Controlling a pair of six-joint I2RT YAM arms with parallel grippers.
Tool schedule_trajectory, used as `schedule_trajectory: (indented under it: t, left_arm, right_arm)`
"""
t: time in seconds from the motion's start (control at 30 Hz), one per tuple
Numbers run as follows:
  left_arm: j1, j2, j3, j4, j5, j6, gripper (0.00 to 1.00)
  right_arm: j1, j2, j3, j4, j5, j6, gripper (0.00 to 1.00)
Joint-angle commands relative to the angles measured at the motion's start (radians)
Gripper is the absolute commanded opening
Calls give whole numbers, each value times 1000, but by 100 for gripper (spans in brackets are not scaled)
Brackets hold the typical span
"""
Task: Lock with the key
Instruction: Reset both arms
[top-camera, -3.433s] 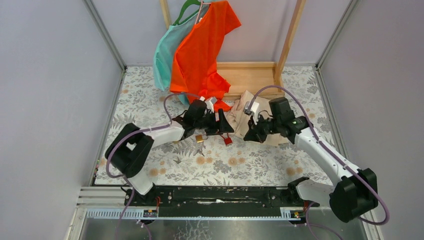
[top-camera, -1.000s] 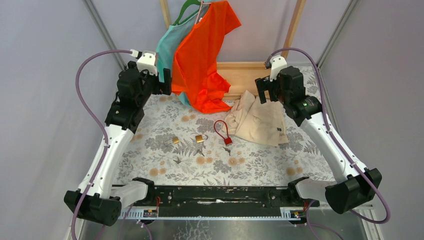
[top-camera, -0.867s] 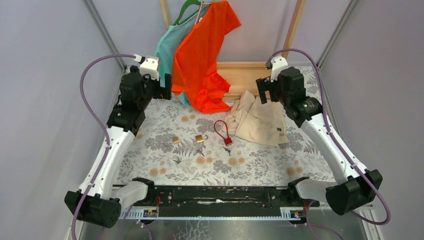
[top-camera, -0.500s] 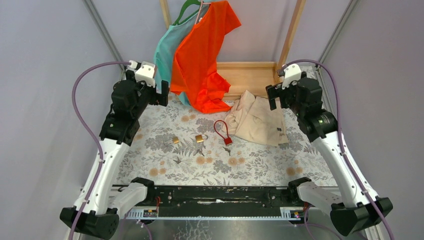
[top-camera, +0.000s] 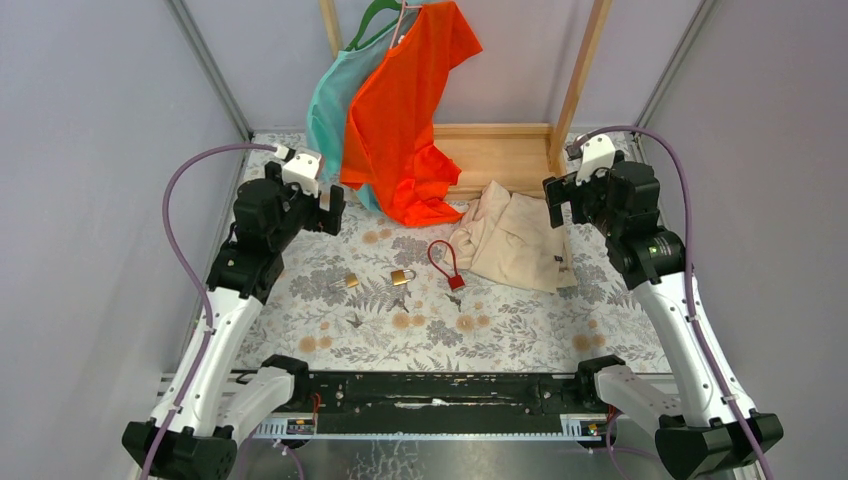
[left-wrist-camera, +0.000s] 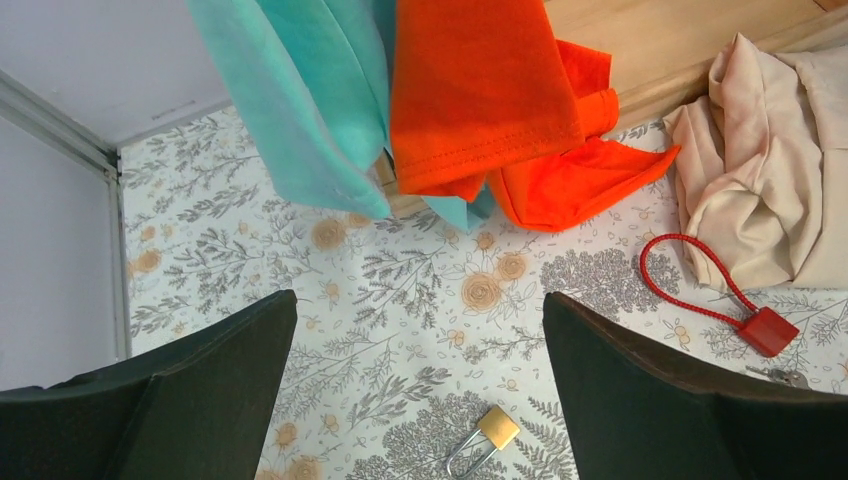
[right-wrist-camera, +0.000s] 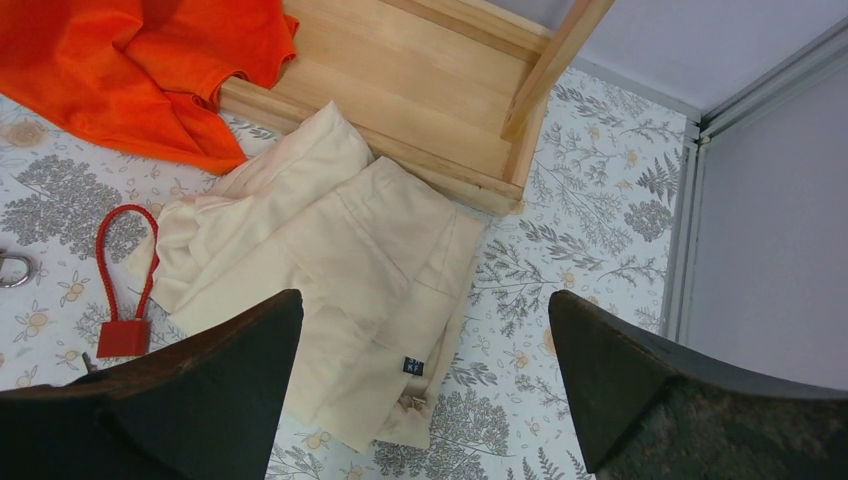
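- Right now both my arms are raised and drawn back to the far sides of the counter (top-camera: 300, 345); my left gripper (left-wrist-camera: 420, 390) and right gripper (right-wrist-camera: 425, 385) each have their jaws wide apart, holding nothing.
- On the counter's middle lie the red cable lock (top-camera: 445, 264), a brass padlock (top-camera: 401, 275) just left of it, and a smaller brass padlock (top-camera: 351, 281) further left.
- Small keys (top-camera: 455, 299) lie near the red lock and below the padlocks; I cannot tell which key fits which lock, nor whether any lock is already shut, so this could be the end or the beginning.
- Risk, as I judge it: the keys are tiny and flat, so a slightly off pinch could skid one across the patterned cloth, where it blends in.
- Another risk: the beige garment (top-camera: 515, 240) lies just beside the red lock's loop, and a careless reach could snag the fabric.
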Motion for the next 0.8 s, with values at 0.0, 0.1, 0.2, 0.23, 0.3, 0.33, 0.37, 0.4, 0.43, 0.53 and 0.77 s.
schedule_trajectory:
  t: [0.0,0.1,0.2,0.23,0.3,0.33,0.37,0.4,0.43,0.53,0.77]
  left_arm:
    - [8,-27,-12,64,6,-24,100]
    - [9,-29,-2,48,23,-38,100]
    - [14,-32,14,33,39,-53,100]
    - [17,-33,18,28,48,-56,100]
    - [22,-33,20,20,65,-60,100]
    - [24,-34,20,18,70,-63,100]
    - [26,-35,19,16,70,-64,100]
    - [29,-37,18,14,72,-64,100]
    - [29,-38,17,14,72,-68,100]
    - [37,-40,17,12,75,-76,100]
    - [47,-43,10,12,81,-77,100]
  right_arm:
    - [-24,-26,22,4,-48,-16,99]
    - [-39,-31,28,-3,-66,-14,99]
    - [-48,-30,33,-9,-80,-13,99]
    - [-51,-31,33,-12,-87,-12,99]
    - [-54,-32,38,-18,-98,-11,99]
    - [-54,-34,38,-19,-101,-10,99]
    - [-56,-36,38,-21,-103,-10,99]
    - [-57,-37,38,-23,-105,-11,99]
    - [-58,-40,37,-25,-106,-10,99]
    - [-64,-44,34,-26,-109,-10,99]
    - [-77,-46,28,-27,-126,-5,99]
